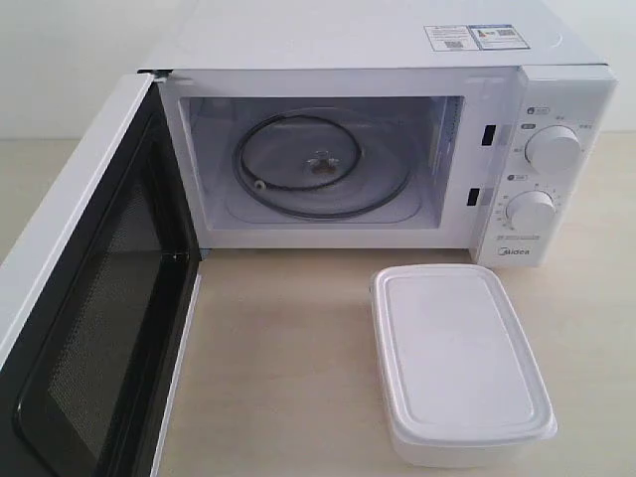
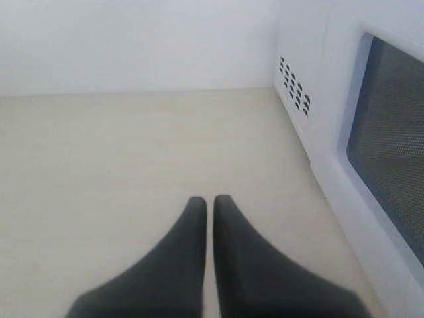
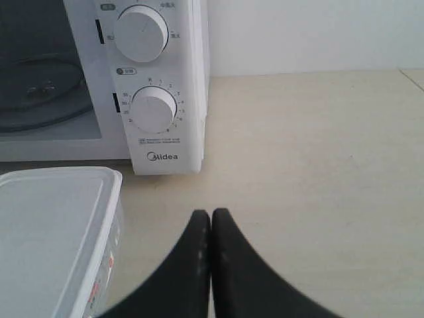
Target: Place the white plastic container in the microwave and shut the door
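Observation:
The white plastic container (image 1: 460, 361) lies lidded on the table in front of the microwave's dial panel; it also shows in the right wrist view (image 3: 50, 235), with a small label on its side. The white Midea microwave (image 1: 397, 149) stands at the back with its glass turntable (image 1: 320, 164) bare. Its door (image 1: 89, 298) is swung wide open to the left, black inner frame facing the cavity. My right gripper (image 3: 211, 215) is shut and empty, beside the container. My left gripper (image 2: 209, 200) is shut and empty, beside the door's outer window (image 2: 391, 139). Neither gripper shows in the exterior view.
Two round dials (image 1: 553, 149) sit on the microwave's right panel. Stickers (image 1: 475, 37) lie on its top. A pale wall stands behind the wooden table (image 1: 288, 348). Vent holes (image 2: 293, 86) mark the microwave's side near the left gripper.

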{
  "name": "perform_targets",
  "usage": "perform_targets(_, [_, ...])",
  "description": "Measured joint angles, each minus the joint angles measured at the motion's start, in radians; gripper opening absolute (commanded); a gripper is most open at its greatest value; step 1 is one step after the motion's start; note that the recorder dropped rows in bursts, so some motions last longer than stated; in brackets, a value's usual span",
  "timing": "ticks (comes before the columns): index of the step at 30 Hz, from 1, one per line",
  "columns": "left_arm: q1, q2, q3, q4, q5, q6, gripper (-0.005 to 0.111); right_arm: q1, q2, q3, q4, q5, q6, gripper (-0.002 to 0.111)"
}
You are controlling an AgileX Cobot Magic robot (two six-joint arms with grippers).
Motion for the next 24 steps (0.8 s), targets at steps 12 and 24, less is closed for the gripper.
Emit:
perform_targets(12, [0.0, 0.0, 0.0, 0.0, 0.0, 0.0, 0.004, 0.0, 0.0, 0.0, 0.0, 0.0, 0.0, 0.0])
perform_targets(24, [0.0, 0.0, 0.0, 0.0, 0.0, 0.0, 0.004, 0.0, 0.0, 0.005, 0.0, -0.136, 0.0, 0.0])
